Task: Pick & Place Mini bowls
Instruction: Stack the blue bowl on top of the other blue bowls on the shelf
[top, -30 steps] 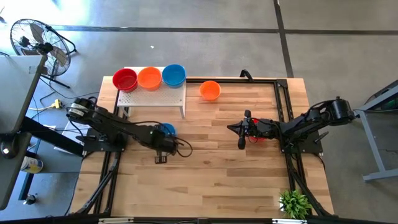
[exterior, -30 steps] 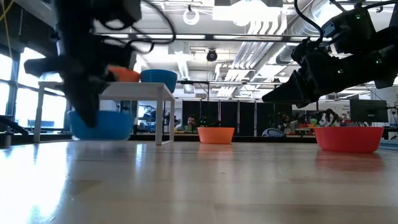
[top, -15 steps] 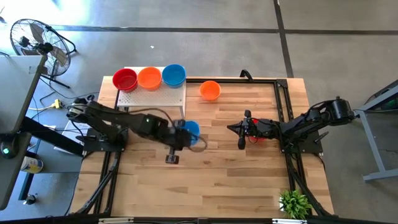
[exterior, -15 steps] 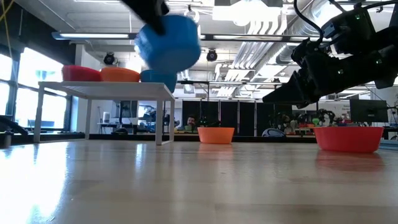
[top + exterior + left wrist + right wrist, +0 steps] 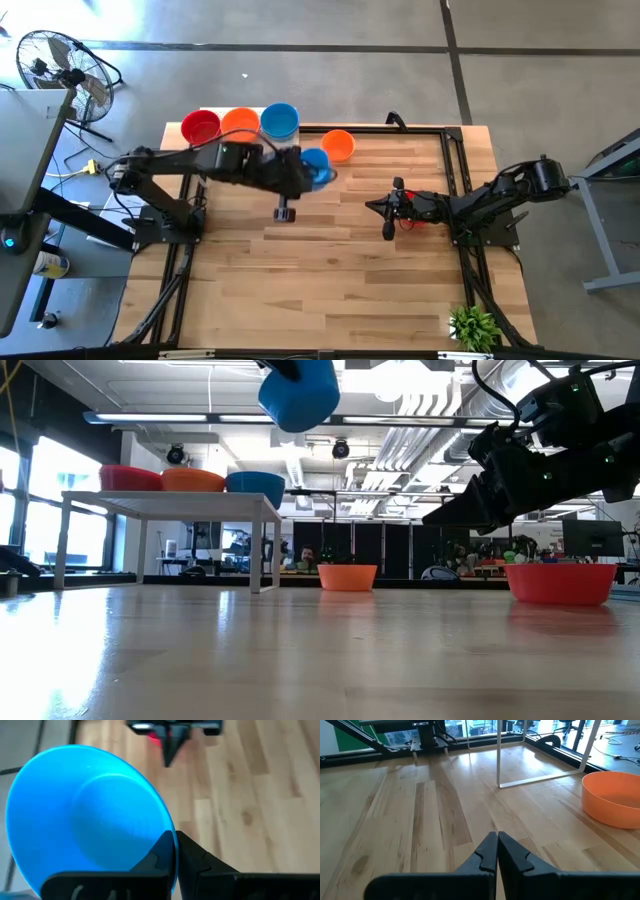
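Pale wooden planks make up the bench [image 5: 330,270], which fills the middle of the high view with grey floor around it and a fan [image 5: 60,65] at the upper left of the frame. At the bench's upper left stands a small white perforated board [image 5: 245,155] on legs, carrying three mini bowls in a row: a red bowl [image 5: 201,127], an orange bowl [image 5: 240,124] and a blue bowl [image 5: 280,120]. Just right of the board, on the bench itself, sits a second orange bowl [image 5: 339,145]. The left gripper [image 5: 176,851] reaches in from the left of the high view toward the upper middle and is clamped on the rim of another blue mini bowl [image 5: 316,165], one finger inside and one outside; in the low view this held bowl [image 5: 299,393] hangs at the top of the frame, well above the board. The right gripper [image 5: 497,851] waits at the right middle of the high view, its fingers pressed together with nothing between them, hovering beside a red mini bowl [image 5: 560,582] that sits on the bench at the right edge of the low view. A small green plant [image 5: 475,326] stands at the lower right corner.
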Controlling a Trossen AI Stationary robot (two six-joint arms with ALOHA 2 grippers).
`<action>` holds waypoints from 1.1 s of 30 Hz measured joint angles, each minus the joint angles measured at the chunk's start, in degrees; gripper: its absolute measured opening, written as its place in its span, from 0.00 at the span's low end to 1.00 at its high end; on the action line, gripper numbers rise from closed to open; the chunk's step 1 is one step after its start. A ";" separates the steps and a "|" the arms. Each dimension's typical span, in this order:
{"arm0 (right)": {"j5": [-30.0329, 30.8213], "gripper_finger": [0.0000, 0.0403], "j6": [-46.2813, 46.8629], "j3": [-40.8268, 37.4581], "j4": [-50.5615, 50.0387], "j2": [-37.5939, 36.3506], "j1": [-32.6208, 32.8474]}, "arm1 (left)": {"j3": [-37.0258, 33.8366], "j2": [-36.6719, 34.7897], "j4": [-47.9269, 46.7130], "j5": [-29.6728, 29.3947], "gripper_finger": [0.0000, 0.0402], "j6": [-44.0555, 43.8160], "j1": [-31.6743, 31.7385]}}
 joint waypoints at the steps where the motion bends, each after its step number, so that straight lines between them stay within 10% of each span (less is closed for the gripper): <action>1: 0.00 0.00 0.00 0.00 -0.02 0.00 0.02 | 0.56 0.00 -0.02 0.01 0.00 0.58 0.73; 33: 0.00 0.00 -0.04 0.00 -0.07 0.00 0.02 | 7.99 -0.02 -7.45 -3.90 0.00 5.08 15.75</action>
